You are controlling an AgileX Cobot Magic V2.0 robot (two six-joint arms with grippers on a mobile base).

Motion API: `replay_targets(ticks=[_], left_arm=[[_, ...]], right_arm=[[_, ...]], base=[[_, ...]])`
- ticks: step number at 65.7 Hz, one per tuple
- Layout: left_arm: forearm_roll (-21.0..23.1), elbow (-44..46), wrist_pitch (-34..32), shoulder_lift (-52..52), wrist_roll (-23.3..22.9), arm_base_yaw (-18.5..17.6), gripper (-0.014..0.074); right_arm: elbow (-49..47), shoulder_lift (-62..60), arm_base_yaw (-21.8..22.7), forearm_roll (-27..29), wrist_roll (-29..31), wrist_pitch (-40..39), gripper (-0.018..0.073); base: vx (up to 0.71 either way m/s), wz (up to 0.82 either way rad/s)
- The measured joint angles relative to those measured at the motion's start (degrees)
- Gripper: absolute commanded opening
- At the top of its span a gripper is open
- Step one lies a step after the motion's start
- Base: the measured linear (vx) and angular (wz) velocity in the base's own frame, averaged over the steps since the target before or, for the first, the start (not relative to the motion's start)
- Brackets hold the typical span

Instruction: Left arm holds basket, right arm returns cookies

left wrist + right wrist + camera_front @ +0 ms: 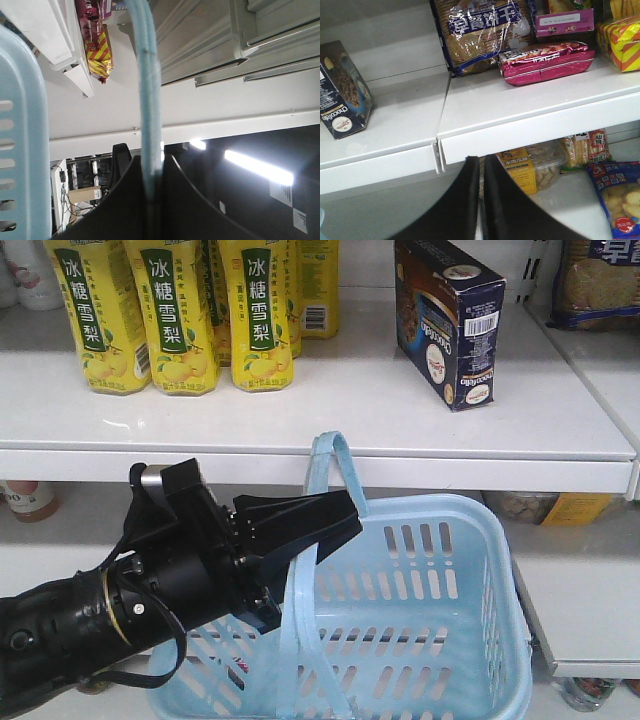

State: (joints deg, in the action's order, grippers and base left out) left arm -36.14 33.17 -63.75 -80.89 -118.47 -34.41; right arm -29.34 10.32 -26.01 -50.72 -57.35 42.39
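The light blue basket hangs in front of the shelves, below the upper shelf edge. My left gripper is shut on one of its hoop handles. In the left wrist view the handle runs up from between the closed fingers of the left gripper, and the basket wall fills the left side. The cookies, a dark navy carton, stand upright on the upper shelf behind the basket. They sit at the far left of the right wrist view as the cookies. My right gripper is shut on nothing, below the shelf lip and apart from the carton.
Yellow drink bottles stand left of the carton on the white shelf. To the right lie a biscuit pack and a pink packet. A yellow box and snack bags fill the lower shelf.
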Motion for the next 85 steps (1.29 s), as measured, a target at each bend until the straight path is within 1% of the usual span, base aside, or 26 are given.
replay_targets(ticks=[52,56,59,63,78,85], left_arm=[[0.29,0.00,0.58,0.34,-0.13,0.00,0.0000],[0.29,0.00,2.01,1.38,-1.43,0.00,0.0000],[0.37,0.00,3.33,2.37,-3.37,0.00,0.0000],[0.37,0.00,6.21,4.22,-5.09,0.00,0.0000],[0.42,0.00,16.06,11.00,-5.09,0.00,0.0000],[1.90,-0.44,20.11,14.07,-5.09,0.00,0.0000]], right_arm=[[0.00,0.00,0.00,0.00,0.00,0.00,-0.0010],[0.00,0.00,0.00,0.00,0.00,0.00,-0.0010],[0.00,0.00,0.00,0.00,0.00,0.00,-0.0010],[0.00,0.00,0.00,0.00,0.00,0.00,-0.0010],[0.00,0.00,0.00,0.00,0.00,0.00,-0.0010],[0.00,0.00,0.00,0.00,0.00,0.00,-0.0010]], base=[[0.00,0.00],[0.00,0.00],[0.00,0.00],[0.00,0.00],[0.00,0.00],[0.00,0.00]])
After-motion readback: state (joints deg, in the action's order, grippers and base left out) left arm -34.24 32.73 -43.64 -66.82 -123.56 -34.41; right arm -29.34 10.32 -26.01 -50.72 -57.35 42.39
